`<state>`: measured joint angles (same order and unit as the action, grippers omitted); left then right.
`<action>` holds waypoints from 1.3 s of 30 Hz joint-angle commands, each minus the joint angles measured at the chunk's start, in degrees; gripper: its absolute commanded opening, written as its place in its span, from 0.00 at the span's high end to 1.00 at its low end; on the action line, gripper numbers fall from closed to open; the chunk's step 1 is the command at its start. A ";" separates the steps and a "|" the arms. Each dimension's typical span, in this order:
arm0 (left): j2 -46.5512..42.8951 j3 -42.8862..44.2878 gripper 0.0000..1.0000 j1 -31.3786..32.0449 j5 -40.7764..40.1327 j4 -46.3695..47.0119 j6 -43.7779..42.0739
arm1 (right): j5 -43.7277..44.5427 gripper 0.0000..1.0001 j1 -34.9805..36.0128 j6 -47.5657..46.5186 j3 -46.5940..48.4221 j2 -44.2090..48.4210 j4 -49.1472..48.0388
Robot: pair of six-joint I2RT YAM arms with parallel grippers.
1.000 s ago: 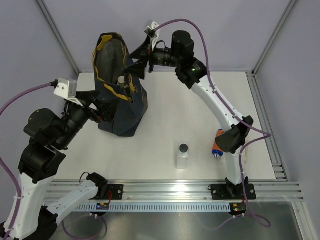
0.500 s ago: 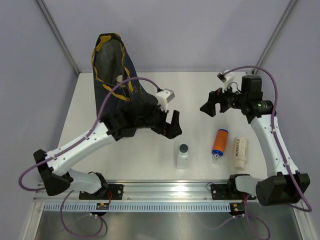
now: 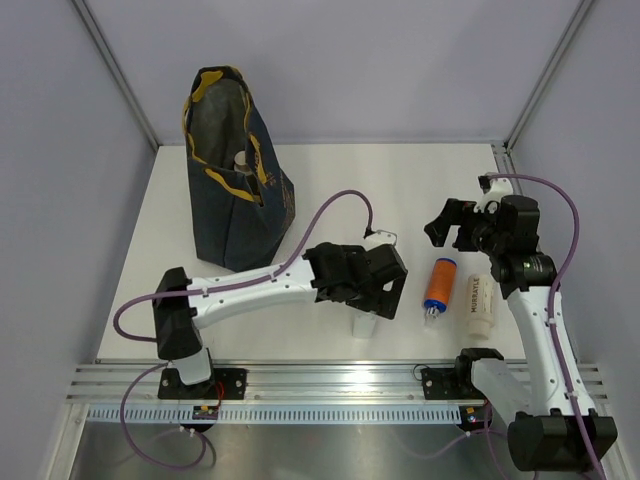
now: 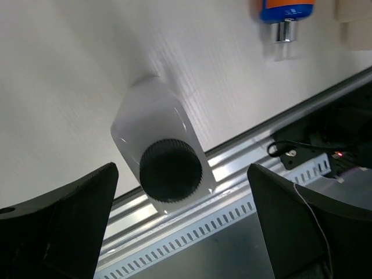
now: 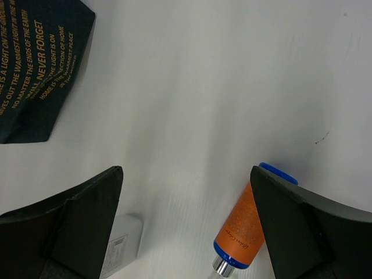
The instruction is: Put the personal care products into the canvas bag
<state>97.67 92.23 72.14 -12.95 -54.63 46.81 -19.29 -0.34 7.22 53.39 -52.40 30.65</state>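
The left arm (image 3: pixel 250 288) reached low and long from its base across the table (image 3: pixel 330 190), the left gripper (image 3: pixel 385 297) pointing down with its jaws wide apart and holding nothing. The clear bottle (image 4: pixel 168 168), black-capped and upright, stood right under the gap between them, untouched. The right arm (image 3: pixel 540 310) rose from its base and bent at the elbow, the right gripper (image 3: pixel 450 228) hanging high, jaws likewise spread and empty. The orange bottle (image 5: pixel 243 231) lay on its side below them, nearer one finger, with the cream tube (image 3: pixel 480 304) just beside it, on the side away from the left jaws. That made three bottles on the table. One bag (image 3: pixel 235 220) stood well off from both pairs of jaws, one whitish bottle (image 3: pixel 241 160) showing in its mouth.
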 commanded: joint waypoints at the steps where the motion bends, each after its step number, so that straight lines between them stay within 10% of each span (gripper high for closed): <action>1: 2.87 4.09 0.01 -0.33 -6.73 -2.75 3.03 | 1.89 0.01 -0.89 2.88 -0.82 4.06 -3.06; 10: 9.81 6.21 0.07 -0.25 -9.72 -2.85 1.09 | 2.06 0.01 -1.24 3.06 -1.79 8.54 -2.88; 21: 6.23 3.58 0.98 -0.42 -13.50 0.56 -4.07 | 1.01 0.01 -1.68 3.41 -1.27 7.14 -3.32; 31: -15.56 -2.75 1.00 -12.79 3.86 16.21 -18.50 | -12.25 0.01 -1.68 -4.93 0.40 5.56 -2.35; 39: -18.83 9.34 1.00 -31.25 20.06 19.56 -20.88 | -13.05 0.00 -1.68 -5.82 2.86 0.38 -2.79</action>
<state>80.42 93.36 44.45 -2.79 -45.01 27.44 -30.33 -1.83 2.81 53.10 -50.06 29.61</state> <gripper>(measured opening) 0.518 0.993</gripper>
